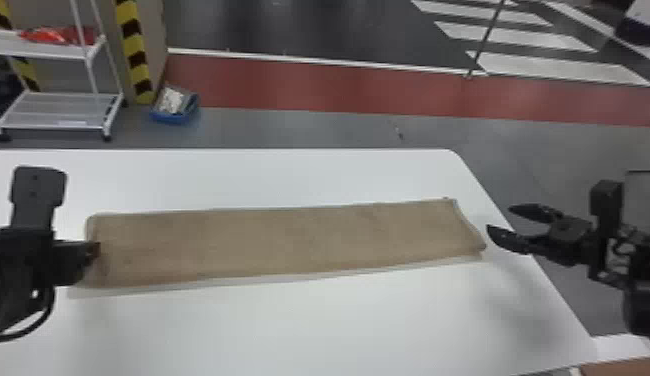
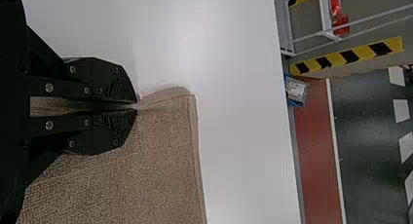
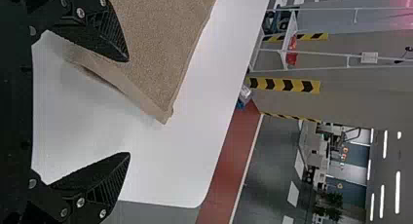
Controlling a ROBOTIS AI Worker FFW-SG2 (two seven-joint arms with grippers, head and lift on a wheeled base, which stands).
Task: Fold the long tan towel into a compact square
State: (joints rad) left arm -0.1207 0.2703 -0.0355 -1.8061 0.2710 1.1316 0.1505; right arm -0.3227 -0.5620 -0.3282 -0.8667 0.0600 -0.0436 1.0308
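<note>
The tan towel [image 1: 289, 240] lies as a long flat strip across the white table, its right end slightly raised at the corner. At its left end is my left gripper [image 1: 95, 250]; in the left wrist view the left gripper [image 2: 136, 106] has its fingertips together on the edge of the towel [image 2: 146, 165], pinching it. Off the towel's right end, over the table's right side, my right gripper [image 1: 499, 220] stands open. In the right wrist view the right gripper [image 3: 129, 107] has a wide gap between its fingers, with the end of the towel [image 3: 160, 53] beside the upper one.
The white table [image 1: 289, 330] has its right edge beneath the right arm. Beyond the far edge, on the floor, stand a white shelf rack [image 1: 59, 110] and a blue bin [image 1: 174, 117] near a striped pillar.
</note>
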